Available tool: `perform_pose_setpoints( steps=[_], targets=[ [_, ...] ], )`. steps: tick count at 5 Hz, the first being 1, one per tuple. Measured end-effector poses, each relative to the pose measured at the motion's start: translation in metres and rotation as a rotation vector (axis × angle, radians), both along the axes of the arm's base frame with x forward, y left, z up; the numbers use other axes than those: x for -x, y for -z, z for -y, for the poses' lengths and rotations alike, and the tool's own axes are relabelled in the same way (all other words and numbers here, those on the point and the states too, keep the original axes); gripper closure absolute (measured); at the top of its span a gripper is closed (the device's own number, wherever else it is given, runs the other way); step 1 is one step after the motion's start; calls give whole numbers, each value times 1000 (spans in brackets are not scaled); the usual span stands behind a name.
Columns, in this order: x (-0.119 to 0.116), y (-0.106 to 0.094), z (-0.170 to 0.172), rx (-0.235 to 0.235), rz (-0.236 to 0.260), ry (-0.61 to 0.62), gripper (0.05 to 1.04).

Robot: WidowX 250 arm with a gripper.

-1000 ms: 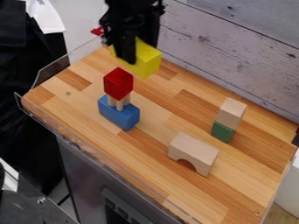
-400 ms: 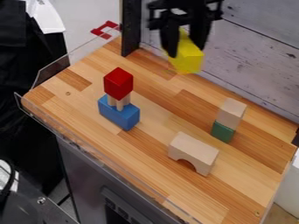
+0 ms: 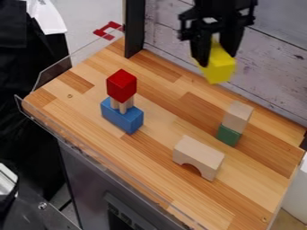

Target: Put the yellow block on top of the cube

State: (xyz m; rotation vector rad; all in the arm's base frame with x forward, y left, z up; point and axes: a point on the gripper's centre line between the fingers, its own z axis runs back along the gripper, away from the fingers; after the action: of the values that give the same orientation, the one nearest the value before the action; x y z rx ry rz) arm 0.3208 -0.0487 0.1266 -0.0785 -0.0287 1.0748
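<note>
**Yellow block held above the worktop, up and slightly left of the plain wooden block**

Nearest you on the wooden worktop (image 3: 150,164), 1 arched wooden block (image 3: 199,155) stands with its opening down. Beyond it, to the left, 1 blue block (image 3: 122,117) bears 2 wooden posts (image 3: 123,106) topped by a red cube (image 3: 121,85). To the right, 1 plain wooden block (image 3: 237,116) stands on a green block (image 3: 228,135). A clear guard (image 3: 53,75) edges the worktop at far left.

Higher in your view hangs the gripper (image 3: 216,56), its fingers clamped on the yellow block (image 3: 219,68), whose lower end juts below the fingertips. The long axis seems to slant down and rightward.

Key relation: from the fingers, the plain wooden block lies below and slightly right; the red cube, below and farther left. You probably want the former, though the task's "cube" could mean either. Center before lowering; a tilted release could topple the stack.
</note>
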Motion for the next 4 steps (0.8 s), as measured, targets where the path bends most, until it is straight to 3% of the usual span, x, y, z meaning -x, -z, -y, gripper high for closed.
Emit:
perform_pose_setpoints(
  steps=[1, 4],
  targets=[
    [-7, -2, 21, 41, 52, -81, 524],
    [-17, 13, 42, 63, 34, -263, 524]
  ],
)
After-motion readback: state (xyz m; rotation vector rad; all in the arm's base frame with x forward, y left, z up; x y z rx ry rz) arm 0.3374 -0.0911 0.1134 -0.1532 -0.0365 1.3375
